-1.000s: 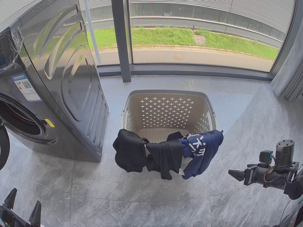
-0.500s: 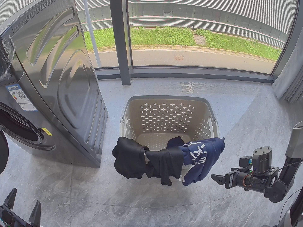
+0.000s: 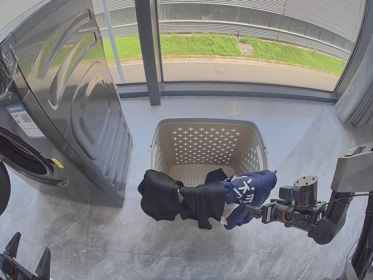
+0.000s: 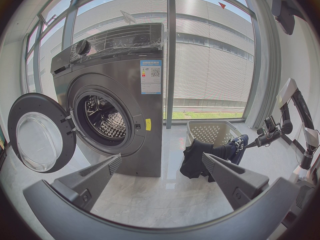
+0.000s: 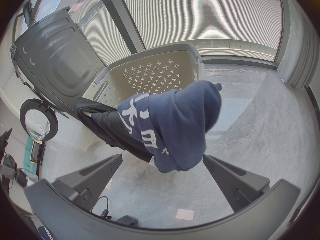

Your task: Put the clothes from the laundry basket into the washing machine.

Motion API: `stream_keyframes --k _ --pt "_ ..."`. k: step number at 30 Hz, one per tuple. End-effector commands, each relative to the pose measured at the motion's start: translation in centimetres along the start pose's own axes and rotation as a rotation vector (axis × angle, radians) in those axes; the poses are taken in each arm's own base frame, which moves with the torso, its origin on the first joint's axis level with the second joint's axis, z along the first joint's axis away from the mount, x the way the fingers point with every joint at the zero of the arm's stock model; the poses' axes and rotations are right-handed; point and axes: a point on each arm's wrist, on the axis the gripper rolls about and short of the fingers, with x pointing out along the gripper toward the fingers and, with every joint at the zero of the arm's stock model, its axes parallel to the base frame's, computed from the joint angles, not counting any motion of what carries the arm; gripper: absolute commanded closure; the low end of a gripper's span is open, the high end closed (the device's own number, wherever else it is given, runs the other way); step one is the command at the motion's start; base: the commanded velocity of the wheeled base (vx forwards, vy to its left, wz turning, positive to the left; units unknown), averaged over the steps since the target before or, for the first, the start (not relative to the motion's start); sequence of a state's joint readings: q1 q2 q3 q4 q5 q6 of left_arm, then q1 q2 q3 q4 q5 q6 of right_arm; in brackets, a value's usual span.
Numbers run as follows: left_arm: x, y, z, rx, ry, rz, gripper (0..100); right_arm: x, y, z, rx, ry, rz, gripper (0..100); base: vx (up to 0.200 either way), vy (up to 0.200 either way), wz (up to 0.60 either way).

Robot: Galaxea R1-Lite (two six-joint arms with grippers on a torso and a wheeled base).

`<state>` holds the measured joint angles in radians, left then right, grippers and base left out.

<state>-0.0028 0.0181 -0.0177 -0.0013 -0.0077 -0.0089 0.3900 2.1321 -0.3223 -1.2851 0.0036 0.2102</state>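
Head view is showing the right tool (image 3: 250,211) hanging just beside a navy blue cloth garment with white print (image 3: 248,191). The garment is draping over the near rim of a beige perforated plastic laundry basket (image 3: 208,122), at its right near corner. The basket is standing on the grey marble floor (image 3: 194,249), toward the floor's far edge under the window. Two black cloth garments (image 3: 161,193) are hanging over the same rim, further to the left.

In the right wrist view the tool's jaws are standing wide apart and gripping nothing. The navy garment's hanging fold is sitting straight ahead between them, with its long axis running down over the rim.

The left tool (image 4: 161,155) is also spread and empty, near the floor's near-left corner and well apart from the clothes, so the right arm is clearly nearer. It is facing the dark grey front-loading washing machine (image 4: 133,84), whose round door (image 4: 40,137) is standing open.

The coming grasp is likely depending on the jaws straddling that fold squarely.
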Motion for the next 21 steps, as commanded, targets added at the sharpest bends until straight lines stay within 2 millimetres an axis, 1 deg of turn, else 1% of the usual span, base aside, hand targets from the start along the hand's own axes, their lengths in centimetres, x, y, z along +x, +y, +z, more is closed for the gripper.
stream_keyframes --k 1,4,10,21 --pt "0.0 0.0 -0.5 0.0 0.004 0.0 0 0.9 0.1 0.7 0.006 -0.029 0.005 0 0.0 0.0 0.0" --pt "0.0 0.0 -0.5 0.0 0.004 0.0 0 1.7 0.0 0.9 0.008 -0.04 0.004 0 0.0 0.0 0.0" --pt "0.0 0.0 -0.5 0.0 0.004 0.0 0 2.4 -0.1 0.7 0.011 -0.037 0.002 0 0.0 0.0 0.0" --pt "0.0 0.0 -0.5 0.0 0.004 0.0 0 3.6 -0.1 0.9 0.031 -0.053 0.004 0 0.0 0.0 0.0"
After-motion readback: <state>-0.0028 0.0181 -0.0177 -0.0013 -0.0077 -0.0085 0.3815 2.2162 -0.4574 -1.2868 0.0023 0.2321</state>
